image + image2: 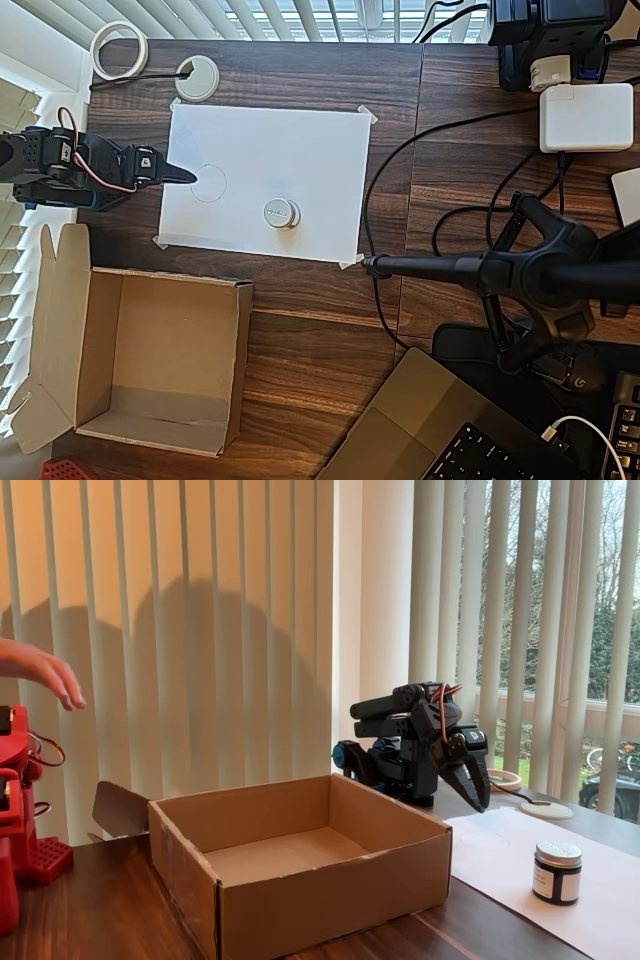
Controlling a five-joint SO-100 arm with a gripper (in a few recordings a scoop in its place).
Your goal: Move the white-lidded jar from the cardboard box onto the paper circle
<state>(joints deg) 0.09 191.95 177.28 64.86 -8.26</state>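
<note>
The white-lidded jar (281, 213) (557, 872) stands upright on the white paper sheet (300, 160), right of centre, and covers the paper under it, but the paper circle is visible. A pencil-drawn circle (208, 183), slightly wider than the jar, lies to its left. My gripper (185, 176) (478, 785) is shut on nothing; in the overhead view its tip sits at that circle's left edge, well clear of the jar. The cardboard box (240, 350) (330, 890) stands open and empty at the lower left of the overhead view.
A white tape roll (120, 50) and a white grommet (197, 78) lie behind the paper. A black camera stand (480, 268), cables, a white charger (585, 117) and a laptop (440, 430) crowd the right side. A person's hand (40, 670) hovers at the fixed view's left.
</note>
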